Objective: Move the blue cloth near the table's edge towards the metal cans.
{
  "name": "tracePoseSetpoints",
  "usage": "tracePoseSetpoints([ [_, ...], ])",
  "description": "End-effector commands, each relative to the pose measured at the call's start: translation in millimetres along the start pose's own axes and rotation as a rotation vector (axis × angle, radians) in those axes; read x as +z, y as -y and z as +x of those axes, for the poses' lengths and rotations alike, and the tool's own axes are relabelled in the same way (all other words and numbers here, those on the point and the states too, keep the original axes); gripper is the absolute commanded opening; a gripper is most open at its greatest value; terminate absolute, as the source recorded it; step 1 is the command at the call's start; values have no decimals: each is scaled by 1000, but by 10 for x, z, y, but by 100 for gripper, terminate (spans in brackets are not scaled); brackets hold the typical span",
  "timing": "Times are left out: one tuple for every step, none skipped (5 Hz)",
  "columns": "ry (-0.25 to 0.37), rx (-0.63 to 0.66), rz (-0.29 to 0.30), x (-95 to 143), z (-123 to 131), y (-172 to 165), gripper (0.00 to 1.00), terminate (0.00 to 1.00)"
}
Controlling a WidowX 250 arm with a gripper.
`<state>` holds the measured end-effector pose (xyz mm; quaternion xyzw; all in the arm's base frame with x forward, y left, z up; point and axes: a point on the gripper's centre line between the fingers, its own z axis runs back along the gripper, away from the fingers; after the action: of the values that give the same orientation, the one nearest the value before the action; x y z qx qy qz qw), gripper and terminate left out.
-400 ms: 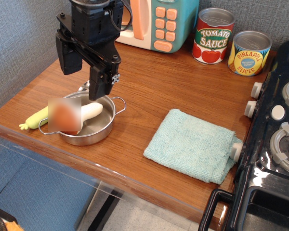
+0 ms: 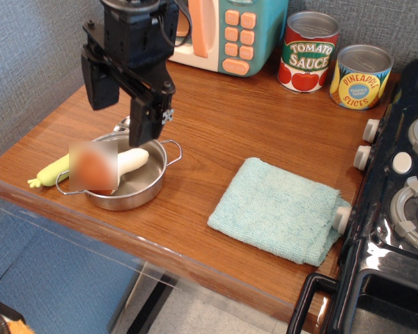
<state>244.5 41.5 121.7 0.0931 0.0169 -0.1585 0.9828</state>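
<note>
The blue cloth [image 2: 277, 209] lies flat near the front edge of the wooden table [image 2: 223, 118], its right side touching the toy stove. The metal cans stand at the back right: a tomato sauce can [image 2: 307, 52] and a pineapple slices can [image 2: 361, 76]. My black gripper [image 2: 120, 111] hangs at the left, above the far rim of the steel pan [image 2: 129, 182], well away from the cloth. Its two fingers [image 2: 147, 120] are spread apart and hold nothing.
The pan holds a white and blurred orange toy; a yellow-green toy vegetable [image 2: 129, 162] lies on the table to the left of the pan. A toy microwave [image 2: 226, 31] stands at the back. A black toy stove [image 2: 397, 202] with knobs borders the table's right side. A grey wall runs along the left and back.
The gripper has barely moved; nothing else has moved.
</note>
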Motion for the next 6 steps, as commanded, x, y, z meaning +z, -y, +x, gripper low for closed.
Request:
tracePoseSetpoints([
  [43,19,-14,-90,388,526,100,0],
  [39,58,-34,-290,599,840,100,0],
  [49,183,27,-437,735,1073,100,0],
  [93,290,55,-520,818,1180,100,0],
  [134,323,42,-542,912,1241,100,0],
  [165,332,40,-483,981,1212,100,0],
])
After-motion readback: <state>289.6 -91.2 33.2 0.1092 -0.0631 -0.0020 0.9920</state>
